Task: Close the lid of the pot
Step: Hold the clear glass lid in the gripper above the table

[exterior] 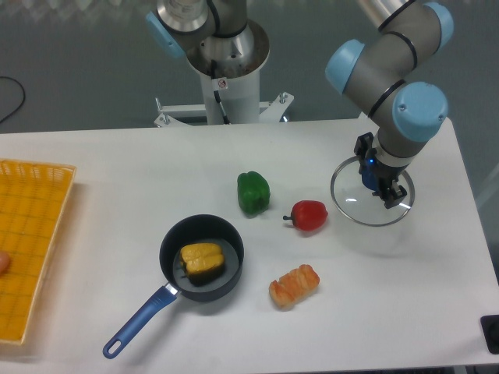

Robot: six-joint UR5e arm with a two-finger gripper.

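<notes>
One end effector (377, 181) grips lid (371, 209), pot (202, 259) uncovered

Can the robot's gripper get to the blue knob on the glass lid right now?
Probably yes. The gripper is right over the lid, about where the blue knob should be, though it hides the knob itself. Nothing else is near: the red pepper sits off to one side on the table.

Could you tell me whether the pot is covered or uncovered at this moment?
Uncovered. The pot shows a yellow pepper inside, and the lid is far off to its right, under the gripper.
</notes>
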